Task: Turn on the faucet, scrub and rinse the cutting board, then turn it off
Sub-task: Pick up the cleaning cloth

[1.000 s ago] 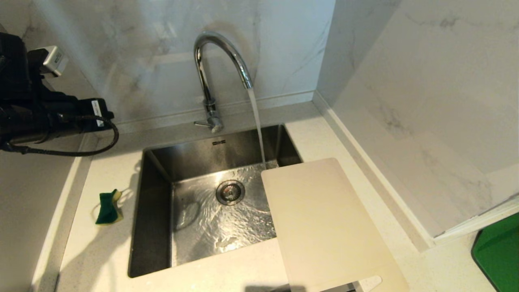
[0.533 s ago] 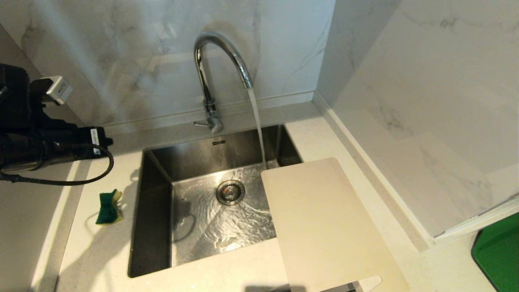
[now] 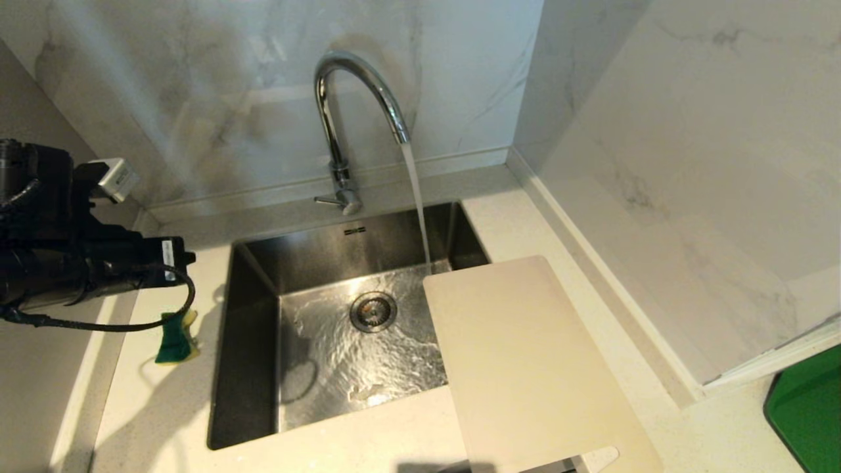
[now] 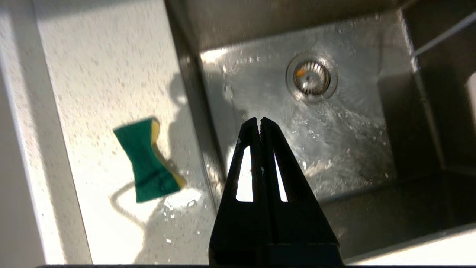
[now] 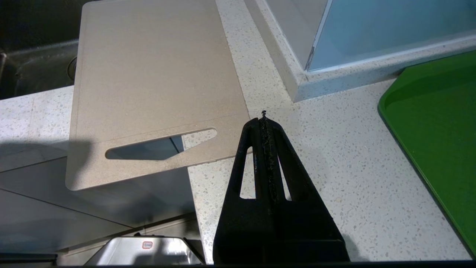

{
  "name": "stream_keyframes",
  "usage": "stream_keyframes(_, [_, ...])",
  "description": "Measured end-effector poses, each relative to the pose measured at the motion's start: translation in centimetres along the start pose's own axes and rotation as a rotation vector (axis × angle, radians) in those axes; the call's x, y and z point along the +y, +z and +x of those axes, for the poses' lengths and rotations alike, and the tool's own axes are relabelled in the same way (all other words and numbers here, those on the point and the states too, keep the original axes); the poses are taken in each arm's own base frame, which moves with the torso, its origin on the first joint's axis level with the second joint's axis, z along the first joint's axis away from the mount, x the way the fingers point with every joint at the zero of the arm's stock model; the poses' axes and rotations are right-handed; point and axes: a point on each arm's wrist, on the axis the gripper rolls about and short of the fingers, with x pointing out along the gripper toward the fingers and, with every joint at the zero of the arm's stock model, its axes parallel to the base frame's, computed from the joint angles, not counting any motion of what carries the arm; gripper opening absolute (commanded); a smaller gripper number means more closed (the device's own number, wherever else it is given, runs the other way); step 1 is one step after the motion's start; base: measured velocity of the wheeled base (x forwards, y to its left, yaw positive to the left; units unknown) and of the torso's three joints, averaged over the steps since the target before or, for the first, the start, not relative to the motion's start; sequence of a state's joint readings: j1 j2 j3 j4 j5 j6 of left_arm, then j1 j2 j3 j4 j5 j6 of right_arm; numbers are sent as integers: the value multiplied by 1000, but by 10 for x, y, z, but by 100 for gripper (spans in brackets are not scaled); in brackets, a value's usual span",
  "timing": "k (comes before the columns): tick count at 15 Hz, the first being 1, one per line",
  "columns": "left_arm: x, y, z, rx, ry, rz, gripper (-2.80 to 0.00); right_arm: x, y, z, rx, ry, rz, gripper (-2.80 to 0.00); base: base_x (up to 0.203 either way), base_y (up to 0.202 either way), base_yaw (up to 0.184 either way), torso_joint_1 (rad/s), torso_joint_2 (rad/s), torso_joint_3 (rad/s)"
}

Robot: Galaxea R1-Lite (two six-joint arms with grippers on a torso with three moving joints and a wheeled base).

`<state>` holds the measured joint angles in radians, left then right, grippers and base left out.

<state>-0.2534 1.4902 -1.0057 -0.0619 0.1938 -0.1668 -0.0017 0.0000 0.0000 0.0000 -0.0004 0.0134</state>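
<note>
- The left gripper [image 4: 259, 121], its black fingers pressed together and empty, is hanging over the steel sink's [image 4: 193, 111] edge beside the green-and-yellow sponge [image 4: 148, 163].
- The right gripper [image 5: 264, 121], also closed and empty, is idling near the cream-white plastic cutting board [image 5: 156, 82].

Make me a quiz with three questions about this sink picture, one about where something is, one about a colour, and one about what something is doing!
1. Where is the sponge?
A. In the sink
B. On the counter left of the sink
C. On the cutting board

2. What colour is the cutting board?
A. Cream-white
B. Red
C. Black

3. What is the faucet doing?
A. Running
B. Off and dry
C. Lying broken in the sink

Answers:
1 B, the sponge lies on the pale counter beside the sink's left edge.
2 A, the board over the sink's right side is pale cream.
3 A, a stream of water falls from the spout into the sink.
</note>
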Motion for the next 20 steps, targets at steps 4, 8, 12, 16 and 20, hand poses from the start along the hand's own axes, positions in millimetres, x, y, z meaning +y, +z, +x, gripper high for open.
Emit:
stream_keyframes(4, [2,-16,9,65,4,7,-280,0,0,0,0,0,0,-280,0,0,0,0,0,0])
stream_keyframes(8, [7,-41,22,162,33,25,0,0,0,0,0,0,0,-280,0,0,0,0,0,0])
stream_keyframes(12, [6,-53,36,168,45,-3,0,0,0,0,0,0,0,-280,0,0,0,0,0,0])
stream_keyframes(16, [15,-64,47,211,92,-48,0,0,0,0,-1,0,0,-280,0,0,0,0,0,0])
stream_keyframes(20, [33,-66,52,226,154,-77,0,0,0,0,0,-1,0,-280,0,0,0,0,0,0])
